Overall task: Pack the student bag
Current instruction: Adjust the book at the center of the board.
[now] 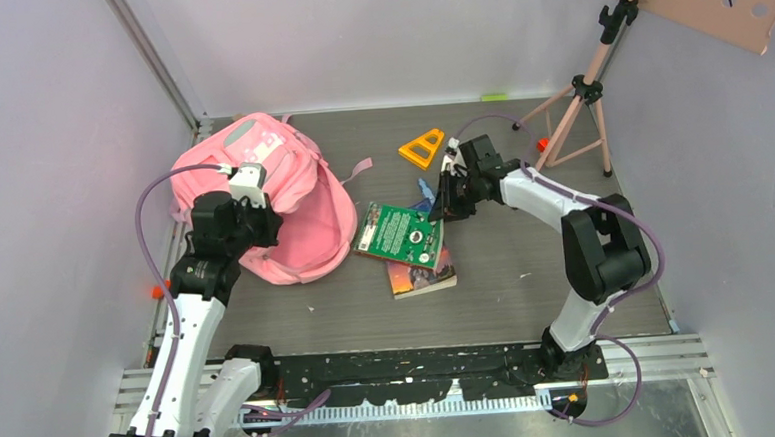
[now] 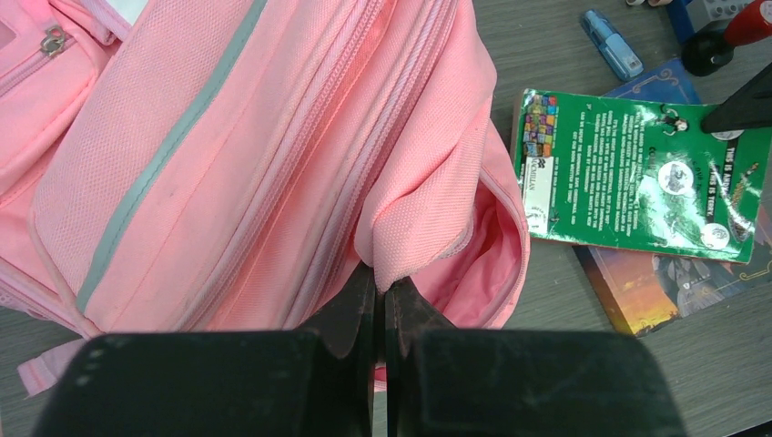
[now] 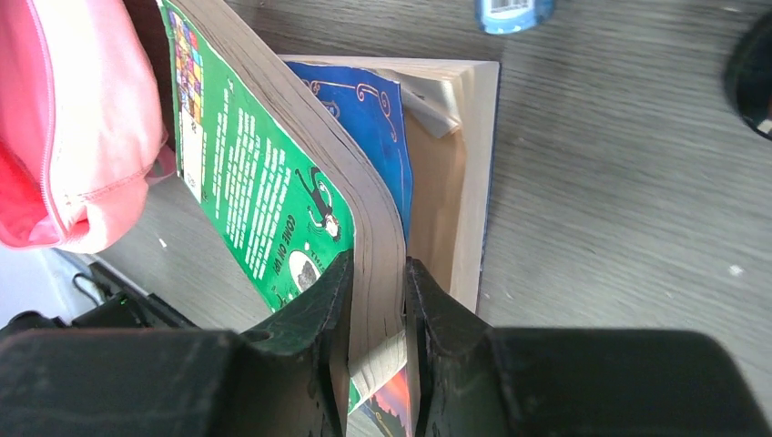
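Pink fabric student bag [image 1: 303, 205] at the far-left part of the grey wood-grain table [image 1: 526, 266], slumped on its side with the mouth turned toward the centre. Grey-green stripe and zip lines visible along the upper panel in the left wrist view.

Left gripper [image 2: 380, 287] closed on a fold of the bag's fabric at the rim of the opening, with pink cloth pinched between the two black fingertips and no gap to be seen.

Right gripper [image 3: 376, 273] clamped across the page block of a green paperback [image 3: 246, 173] just beside the bag. One finger on the cover side, the other against the pages. Gripped edge raised off a second book [image 3: 373, 118] underneath, which has a blue and orange cover and lies flat on the table.

Beyond the books: a small blue object [image 1: 425, 189] with a barcode label and an orange triangle [image 1: 422, 149]. Pink tripod [image 1: 578, 108] at the far right, well apart from the bag.
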{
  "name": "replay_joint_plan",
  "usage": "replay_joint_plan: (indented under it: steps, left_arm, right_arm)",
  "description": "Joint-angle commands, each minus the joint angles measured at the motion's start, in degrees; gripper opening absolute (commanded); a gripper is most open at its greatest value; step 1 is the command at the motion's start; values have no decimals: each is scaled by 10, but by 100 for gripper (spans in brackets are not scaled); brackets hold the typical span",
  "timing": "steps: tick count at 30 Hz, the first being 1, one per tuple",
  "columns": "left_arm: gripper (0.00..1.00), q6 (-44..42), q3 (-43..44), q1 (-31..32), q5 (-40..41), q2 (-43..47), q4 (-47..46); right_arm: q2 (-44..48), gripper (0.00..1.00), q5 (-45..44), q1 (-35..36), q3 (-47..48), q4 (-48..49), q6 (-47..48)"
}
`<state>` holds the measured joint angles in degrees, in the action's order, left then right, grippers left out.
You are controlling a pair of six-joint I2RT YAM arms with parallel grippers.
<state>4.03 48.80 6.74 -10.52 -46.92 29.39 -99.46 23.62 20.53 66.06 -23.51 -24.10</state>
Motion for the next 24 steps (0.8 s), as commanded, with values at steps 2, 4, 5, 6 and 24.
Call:
replay_joint_plan:
  steps: [2,4,5,6,24]
  left_arm:
    - [0,5,16,2,-21,14,-62]
    - [0,6,16,2,-21,15,-62]
    - [0,6,16,2,-23,16,-62]
    - [0,6,16,2,-23,16,-62]
    - [0,7,15,2,-25,18,-63]
  right_arm:
    - [80,13,-99,4,26,-71,25]
    - [95,11,-108,7,34,-83,27]
    - [100,11,-108,9,37,-88,26]
    - [107,11,-108,13,42,-95,25]
    - [61,40,-264,154,37,-133,-11]
